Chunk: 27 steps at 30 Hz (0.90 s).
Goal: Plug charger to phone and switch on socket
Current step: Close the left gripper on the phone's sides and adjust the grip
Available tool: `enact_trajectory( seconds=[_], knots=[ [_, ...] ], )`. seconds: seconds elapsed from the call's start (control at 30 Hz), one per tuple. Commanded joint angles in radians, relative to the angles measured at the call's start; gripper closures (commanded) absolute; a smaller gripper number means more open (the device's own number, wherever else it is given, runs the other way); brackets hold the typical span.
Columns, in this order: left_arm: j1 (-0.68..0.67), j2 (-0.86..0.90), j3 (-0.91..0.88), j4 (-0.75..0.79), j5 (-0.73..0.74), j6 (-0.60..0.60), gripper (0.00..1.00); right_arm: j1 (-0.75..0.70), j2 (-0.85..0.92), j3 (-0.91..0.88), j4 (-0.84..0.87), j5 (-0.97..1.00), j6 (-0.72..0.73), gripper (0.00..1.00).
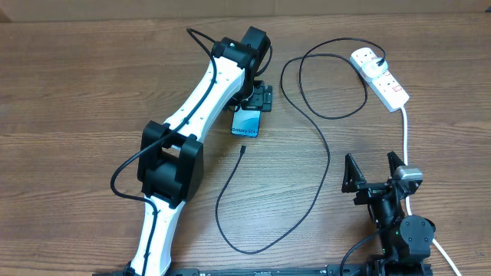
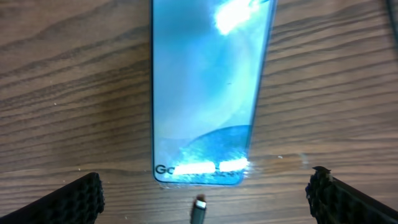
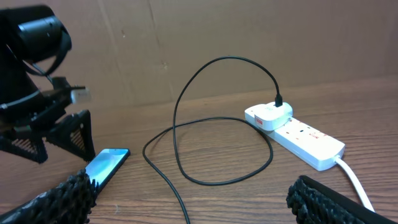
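The phone (image 1: 247, 124) lies flat on the wood table with its light blue screen up and the "Galaxy" text at its near end. My left gripper (image 1: 255, 103) hovers over the phone's far end, open and empty. In the left wrist view the phone (image 2: 208, 87) lies between the spread fingers (image 2: 205, 186). The charger's connector tip (image 2: 199, 211) lies just short of the phone's end, apart from it. The black cable (image 1: 322, 153) loops to a white plug in the socket (image 1: 381, 78). My right gripper (image 1: 376, 175) is open and empty, near the front right.
The socket's thick white cord (image 1: 405, 138) runs down past my right gripper. The cable's big loop (image 3: 217, 124) lies between phone (image 3: 107, 163) and socket (image 3: 298, 134) in the right wrist view. A cardboard wall stands behind the table.
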Motion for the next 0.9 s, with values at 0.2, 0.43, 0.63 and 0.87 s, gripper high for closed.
enact_trajectory(
  seconds=[0.2,0.43,0.63,0.87],
  knots=[
    [-0.036,0.017,0.013,0.042,-0.092,0.016,0.00,0.005,-0.011,-0.007,0.005,0.006,0.004,0.00],
    [-0.034,0.017,0.012,0.068,-0.092,0.013,0.00,0.005,-0.011,-0.007,0.005,0.006,0.004,0.00],
    [-0.023,0.018,0.012,0.106,-0.091,0.008,0.00,0.005,-0.011,-0.007,0.005,0.006,0.004,0.00],
    [-0.032,0.018,0.012,0.117,-0.090,-0.045,0.00,0.005,-0.011,-0.007,0.005,0.006,0.004,0.00]
  ],
)
